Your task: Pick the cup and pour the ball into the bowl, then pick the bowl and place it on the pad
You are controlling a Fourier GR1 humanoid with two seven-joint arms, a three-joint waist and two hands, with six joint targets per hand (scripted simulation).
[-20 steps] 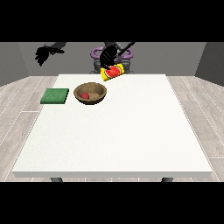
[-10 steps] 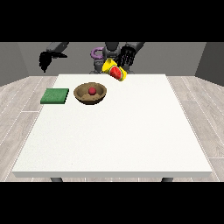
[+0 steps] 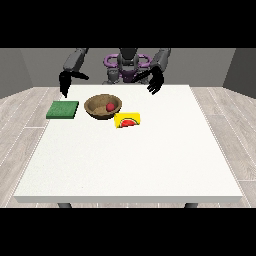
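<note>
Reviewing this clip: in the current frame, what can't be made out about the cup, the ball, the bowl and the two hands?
- Front view, cup: lies on its side beside the bowl; too small to tell whether they touch.
- Ball: sits in the bowl, its underside hidden by the near rim.
- Hand at the view's left: too small and dark to read its fingers.
- Pad: thickness unclear from this angle.
</note>
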